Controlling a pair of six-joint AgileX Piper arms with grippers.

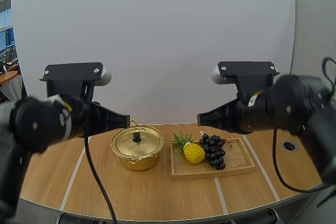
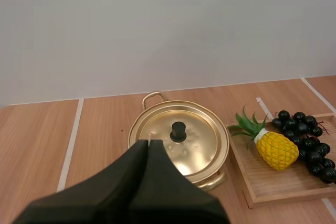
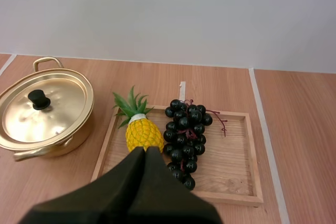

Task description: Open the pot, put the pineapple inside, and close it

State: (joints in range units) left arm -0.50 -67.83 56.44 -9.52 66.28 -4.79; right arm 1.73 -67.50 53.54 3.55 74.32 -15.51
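Left gripper (image 1: 127, 119) and right gripper (image 1: 198, 117): black finger wedges closed flat, holding nothing, above the table. Shiny round gold metal pot (image 1: 137, 148) has its lid on. Bumpy yellow pineapple (image 1: 193, 152) lies on the rectangular wooden tray (image 1: 239, 163), just beside the glossy black grape bunch (image 1: 213, 150).

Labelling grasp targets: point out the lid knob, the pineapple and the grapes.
lid knob (image 2: 178, 130): left wrist view, on the black knob's top.
pineapple (image 3: 144, 136): right wrist view, on the middle of its yellow body.
bunch of grapes (image 1: 212, 150): high view, on the middle of the cluster.
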